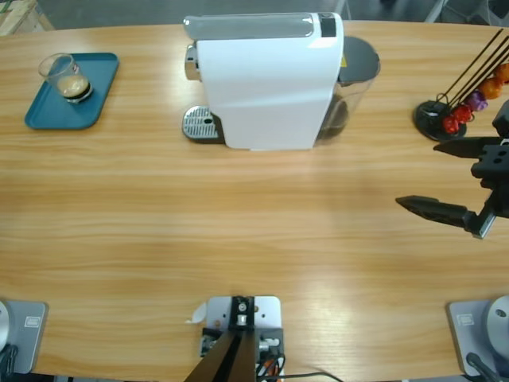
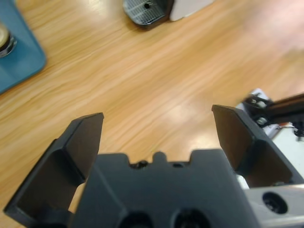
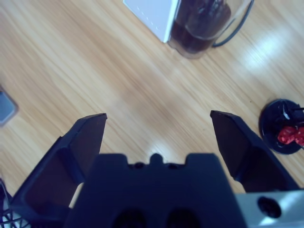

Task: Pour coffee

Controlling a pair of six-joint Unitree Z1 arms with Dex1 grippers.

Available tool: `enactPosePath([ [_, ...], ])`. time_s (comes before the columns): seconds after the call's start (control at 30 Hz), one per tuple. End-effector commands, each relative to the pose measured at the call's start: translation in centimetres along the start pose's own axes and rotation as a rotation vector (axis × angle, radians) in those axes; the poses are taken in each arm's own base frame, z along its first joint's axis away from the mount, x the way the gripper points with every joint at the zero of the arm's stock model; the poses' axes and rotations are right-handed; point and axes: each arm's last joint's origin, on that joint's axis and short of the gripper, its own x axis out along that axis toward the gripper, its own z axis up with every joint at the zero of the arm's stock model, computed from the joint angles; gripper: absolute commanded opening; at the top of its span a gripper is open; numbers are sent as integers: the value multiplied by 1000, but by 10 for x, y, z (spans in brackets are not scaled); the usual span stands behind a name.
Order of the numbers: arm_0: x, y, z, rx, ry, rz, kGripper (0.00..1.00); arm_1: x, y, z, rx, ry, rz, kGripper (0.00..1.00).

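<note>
The high view looks straight down on the wooden table (image 1: 254,231), the white coffee machine (image 1: 266,79) at twelve o'clock. The left wrist view hovers high, facing the teal tray (image 2: 21,59) at ten o'clock and the machine's drip grate (image 2: 145,9) at twelve. The right wrist view looks down toward the machine's water tank (image 3: 204,26) at one o'clock and the capsule stand (image 3: 282,126) at three.

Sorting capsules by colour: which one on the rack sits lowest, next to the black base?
The red capsule, at the base; purple and orange sit higher.
</note>
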Motion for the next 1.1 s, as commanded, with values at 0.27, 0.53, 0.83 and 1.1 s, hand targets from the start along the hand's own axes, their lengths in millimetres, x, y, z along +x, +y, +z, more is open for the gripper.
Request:
enactPosePath([
  [0.27, 3, -7, -28, -11, -69, -90, 987, -16, 0, -8, 7, -56, -88, 996],
  [0.53, 3, -7, -28, -14, -67, -89, 987, -30, 2, -13, 9, -133, -12, 996],
  [0.83, 3, -7, -28, -14, -68, -89, 987, -40, -3, 14, -20, 13, -83, 999],
  [1.1, 2, -8, -30, -14, -76, -85, 987, -50, -2, 28, -39, 71, -45, 1000],
])
